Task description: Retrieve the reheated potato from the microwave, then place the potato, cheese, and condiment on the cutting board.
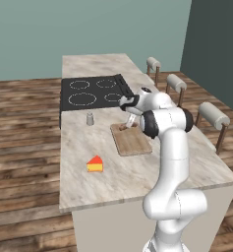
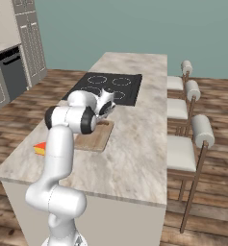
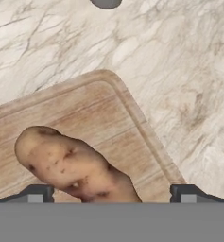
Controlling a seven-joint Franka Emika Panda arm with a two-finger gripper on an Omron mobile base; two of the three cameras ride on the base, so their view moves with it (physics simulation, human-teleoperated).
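Here, from the left base camera, the gripper hangs over the cutting board's far end above the potato; cheese and condiment sit on the counter. The hand camera shows fingers apart, the potato lying on the board between them.

light wooden cutting board, matt, fine straight grain, grooved border. potato with dull tan skin, dark specks. veined marble-look counter, smooth. glossy black glass cooktop. grey metallic-looking condiment shaker. waxy red-topped cheese.
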